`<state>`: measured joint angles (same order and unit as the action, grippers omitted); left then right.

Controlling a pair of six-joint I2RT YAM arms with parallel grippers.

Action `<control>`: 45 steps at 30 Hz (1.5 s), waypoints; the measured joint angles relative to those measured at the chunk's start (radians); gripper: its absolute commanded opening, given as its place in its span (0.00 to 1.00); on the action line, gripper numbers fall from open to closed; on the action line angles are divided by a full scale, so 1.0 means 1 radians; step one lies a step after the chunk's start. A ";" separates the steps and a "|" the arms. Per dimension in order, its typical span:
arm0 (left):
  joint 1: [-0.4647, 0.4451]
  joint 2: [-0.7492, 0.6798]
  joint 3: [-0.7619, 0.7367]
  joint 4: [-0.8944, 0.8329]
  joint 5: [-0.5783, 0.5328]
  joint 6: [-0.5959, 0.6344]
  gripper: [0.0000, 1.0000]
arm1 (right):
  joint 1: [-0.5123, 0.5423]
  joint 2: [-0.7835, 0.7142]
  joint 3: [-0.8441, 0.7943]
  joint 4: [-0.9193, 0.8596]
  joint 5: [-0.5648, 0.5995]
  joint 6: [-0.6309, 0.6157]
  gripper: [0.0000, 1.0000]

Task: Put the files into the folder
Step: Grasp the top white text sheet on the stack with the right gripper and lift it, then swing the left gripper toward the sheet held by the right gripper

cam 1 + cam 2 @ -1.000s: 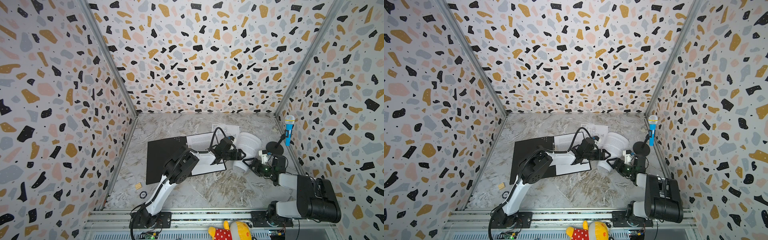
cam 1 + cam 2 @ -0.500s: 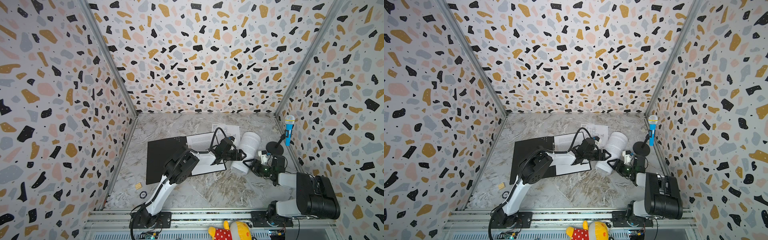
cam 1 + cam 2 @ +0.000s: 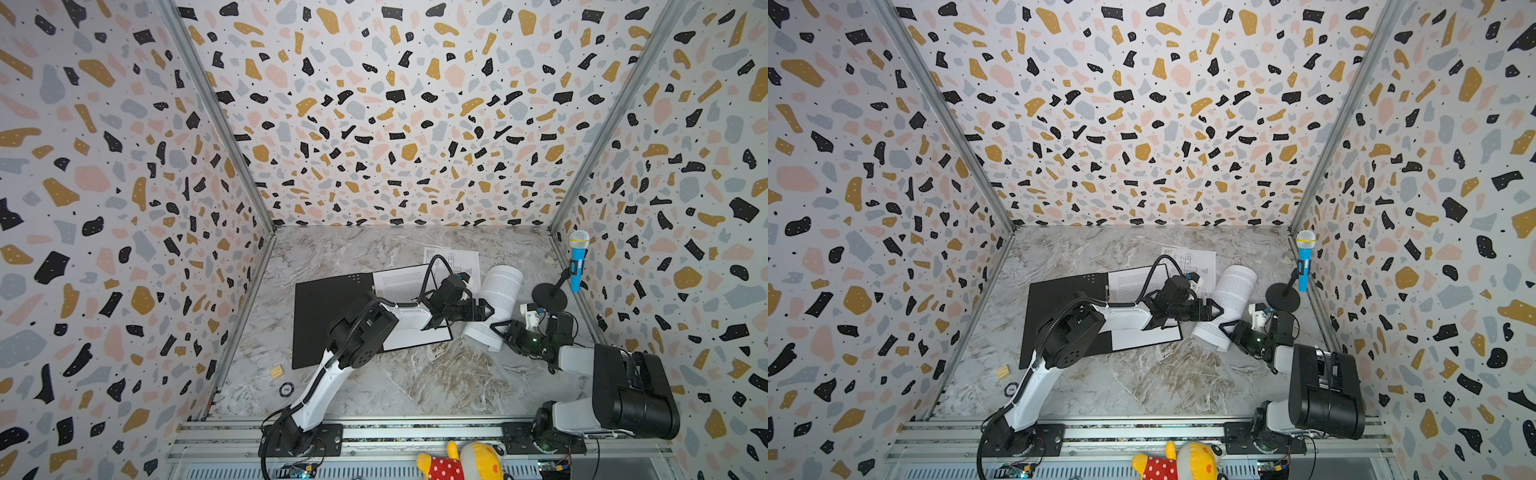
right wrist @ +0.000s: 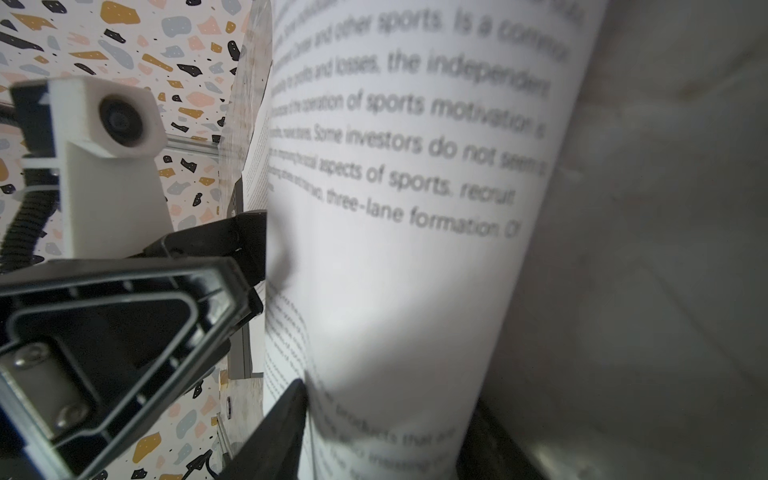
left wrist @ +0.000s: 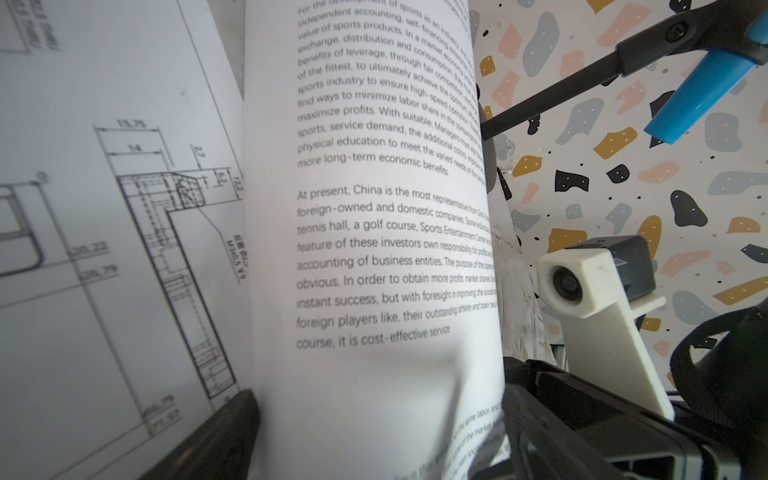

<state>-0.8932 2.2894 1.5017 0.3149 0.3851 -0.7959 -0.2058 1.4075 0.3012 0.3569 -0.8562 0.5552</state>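
Sheet [image 3: 496,297] of printed text, curled in arch, right of centre beside open folder [image 3: 324,307] on counter [image 3: 415,374]. Likely light, floppy, easily creased; best held at lower edge. Left tool [image 3: 488,310] spread wide; right tool [image 3: 500,332] astride edge, grip unclear.

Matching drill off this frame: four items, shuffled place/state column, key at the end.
1 folder
2 drawing sheet
3 text sheet outside the folder
4 microphone

A blue, rightmost of the four
B open, black inside up, flat on the table
C curled, lifted off the table
D lying flat, at the folder's far right corner

Pairs: 1-B, 2-D, 3-C, 4-A
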 measured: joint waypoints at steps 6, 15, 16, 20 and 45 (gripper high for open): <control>0.000 -0.003 0.001 -0.003 -0.001 0.000 0.96 | -0.022 -0.003 0.000 -0.018 -0.002 -0.004 0.51; 0.000 -0.004 0.001 -0.007 0.000 -0.001 0.96 | -0.050 -0.016 -0.005 -0.035 -0.011 -0.011 0.48; 0.000 -0.004 0.001 -0.007 -0.001 -0.001 0.96 | -0.051 -0.016 -0.007 -0.037 -0.011 -0.013 0.48; 0.000 -0.004 0.001 -0.006 0.000 -0.002 0.96 | -0.064 -0.016 -0.012 -0.043 -0.013 -0.022 0.47; -0.118 -0.343 -0.655 0.532 0.005 -0.426 0.99 | -0.096 -0.016 -0.020 -0.051 -0.033 -0.037 0.47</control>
<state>-1.0115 1.9461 0.8463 0.8471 0.3901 -1.2224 -0.3019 1.3918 0.2813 0.3061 -0.8894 0.5179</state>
